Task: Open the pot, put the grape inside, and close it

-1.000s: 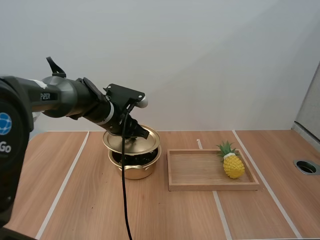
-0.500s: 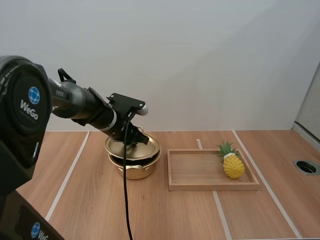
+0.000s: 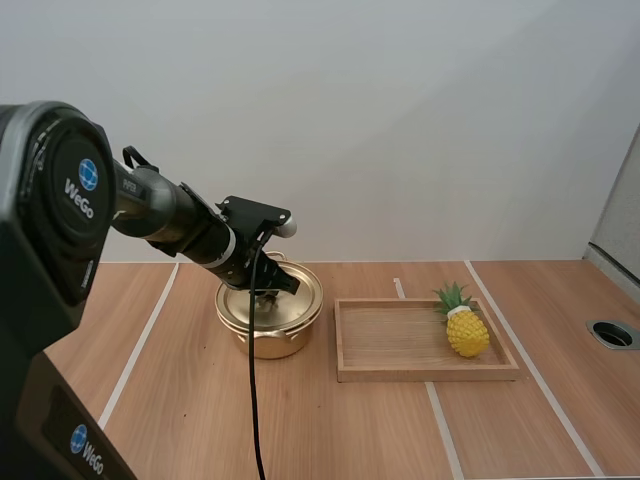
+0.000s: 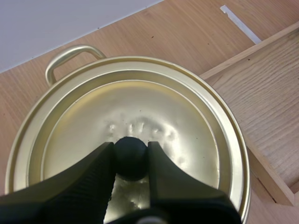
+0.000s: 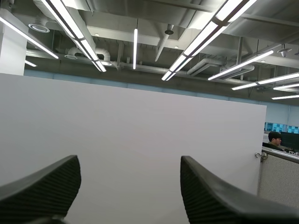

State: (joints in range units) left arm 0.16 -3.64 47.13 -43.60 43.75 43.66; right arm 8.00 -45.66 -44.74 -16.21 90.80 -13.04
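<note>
Lowered, gold lid (image 4: pixel 159 105) caps pot (image 3: pixel 270 341) — left claw (image 4: pixel 131 148) pinching knob (image 4: pixel 131 158), right claw (image 5: pixel 130 164) spread.

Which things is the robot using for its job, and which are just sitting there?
For the job:
- pot
- lid, on the pot
- left gripper, pinching the lid's knob

Just lying about:
- tray, beside the pot
- pineapple, in the tray

Pineapple (image 3: pixel 467 331) in wooden tray (image 3: pixel 425 373) (right end)
</note>
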